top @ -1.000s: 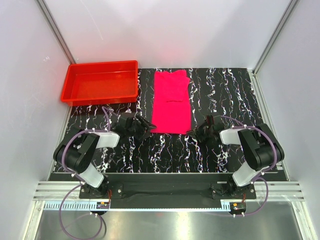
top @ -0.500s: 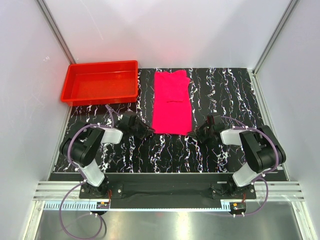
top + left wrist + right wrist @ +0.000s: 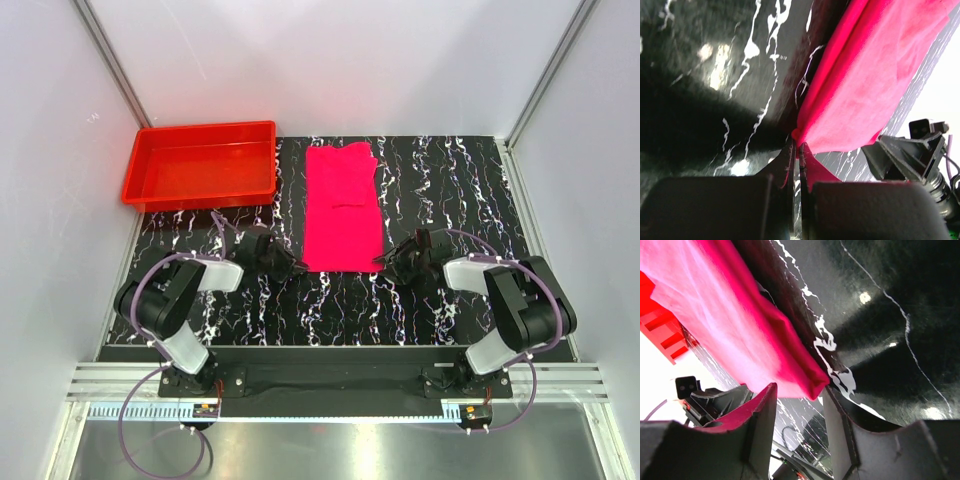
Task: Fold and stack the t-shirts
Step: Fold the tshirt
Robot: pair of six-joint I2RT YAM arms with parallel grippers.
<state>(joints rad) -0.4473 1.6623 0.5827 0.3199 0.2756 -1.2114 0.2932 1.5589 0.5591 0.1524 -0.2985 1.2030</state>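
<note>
The magenta t-shirt (image 3: 341, 205) lies folded into a long narrow strip in the middle of the black marbled table, running front to back. My left gripper (image 3: 292, 268) is low at its near left corner. In the left wrist view the jaws (image 3: 796, 145) are pressed together with the tip of the pink cloth (image 3: 875, 75) pinched between them. My right gripper (image 3: 390, 262) is at the near right corner. In the right wrist view it (image 3: 799, 390) stands open, and the cloth's corner (image 3: 812, 382) lies loose on the table between the fingertips.
The red plastic tray (image 3: 198, 197) sits at the back left of the table, left of the t-shirt. White walls and metal posts close in the table on three sides. Both arm bases stand at the near edge.
My left gripper slid to the t-shirt's near left corner and shut on it. My right gripper, shut a second ago, opened at the near right corner.
</note>
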